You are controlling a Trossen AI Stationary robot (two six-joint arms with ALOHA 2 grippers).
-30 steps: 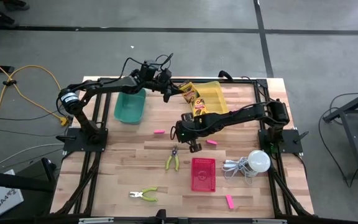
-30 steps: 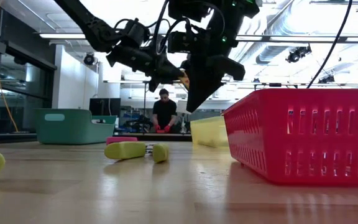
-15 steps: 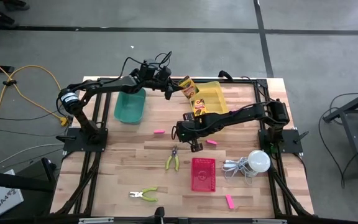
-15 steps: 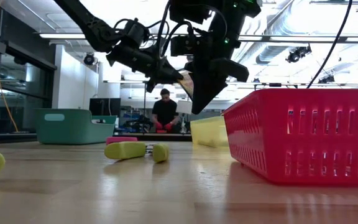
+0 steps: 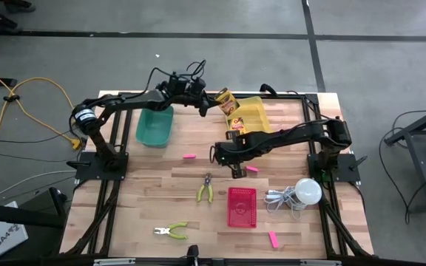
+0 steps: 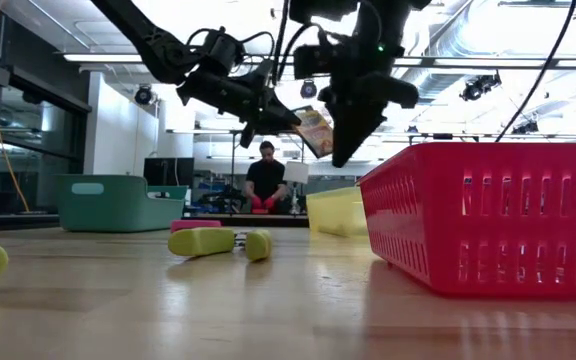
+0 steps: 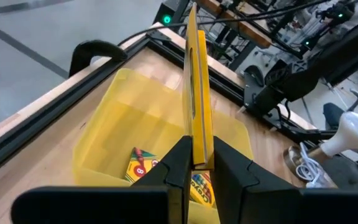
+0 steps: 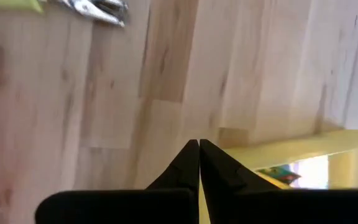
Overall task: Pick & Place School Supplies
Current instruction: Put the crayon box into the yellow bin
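My left gripper [image 5: 204, 103] is shut on a yellow crayon box [image 5: 228, 105] above the far left rim of the yellow bin [image 5: 254, 117]. In the left wrist view the box [image 7: 196, 93] shows edge-on, and one more crayon box lies in the bin. My right gripper [image 5: 235, 171] hangs shut and empty above the table's middle, just left of a pink eraser [image 5: 251, 168]. More pink erasers lie flat on the table at left of centre [image 5: 189, 157] and near the front edge [image 5: 272, 239]. My left gripper pinches the crayon box by its near end [image 7: 197, 154], one finger on each flat face. The fingers come from the table's left, almost level. The box sticks out past the fingertips, on edge and tilted, lifted clear over the yellow bin.
A teal bin [image 5: 154, 127] stands at the far left and a red basket [image 5: 241, 207] near the front middle. Two green-handled pliers [image 5: 205, 191] [image 5: 172, 231] lie on the table. A white bulb with coiled cord [image 5: 305, 191] sits at the right. A person stands far behind the table [image 6: 266, 180].
My left gripper has turned in place, swinging the crayon box's free end toward the far edge. My right gripper, still shut, has risen and drifted toward the table's right edge; in the low view it no longer covers the box.
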